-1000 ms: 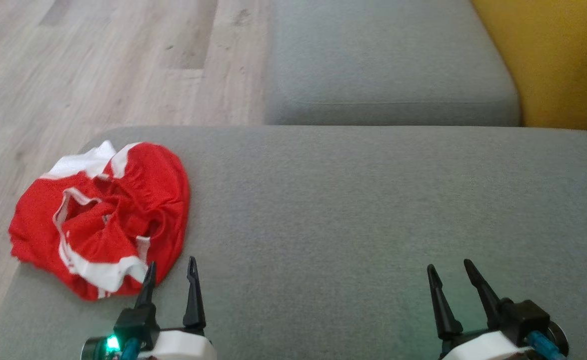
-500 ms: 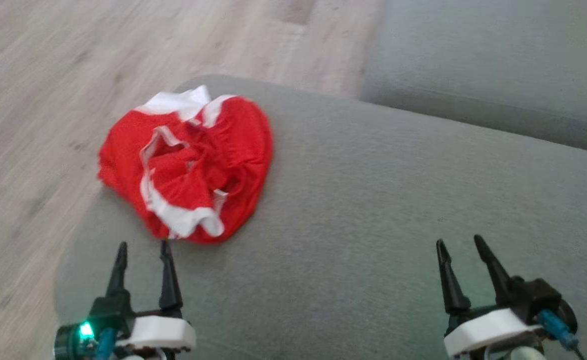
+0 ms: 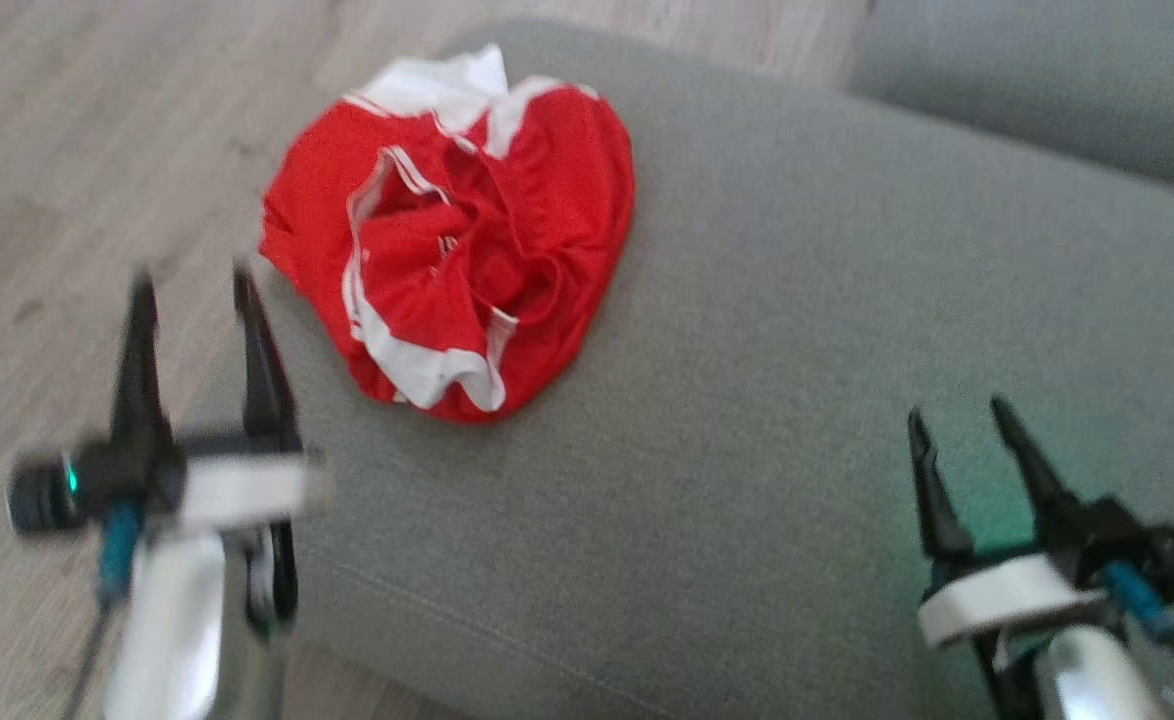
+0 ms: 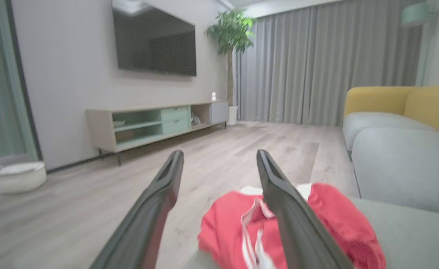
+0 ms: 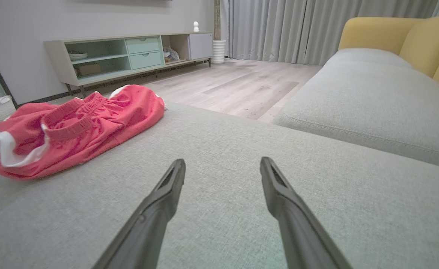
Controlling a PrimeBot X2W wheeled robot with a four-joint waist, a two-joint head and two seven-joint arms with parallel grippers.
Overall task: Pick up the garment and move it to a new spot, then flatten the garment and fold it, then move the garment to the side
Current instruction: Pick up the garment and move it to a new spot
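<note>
On the cushion (image 3: pixel 797 350), apparently one garment (image 3: pixel 467 240)

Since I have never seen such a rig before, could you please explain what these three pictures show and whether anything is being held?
This is a wheeled robot with two arms, each ending in two long dark fingers. One picture comes from a camera on its head, looking down; the other two come from cameras on its wrists, looking along each arm's own fingers. A crumpled red garment with white trim lies near the corner of a grey sofa cushion, with wooden floor beyond. The left fingers stand open beside the garment, at the cushion's edge; the right fingers stand open over bare cushion. Nothing is held.
</note>
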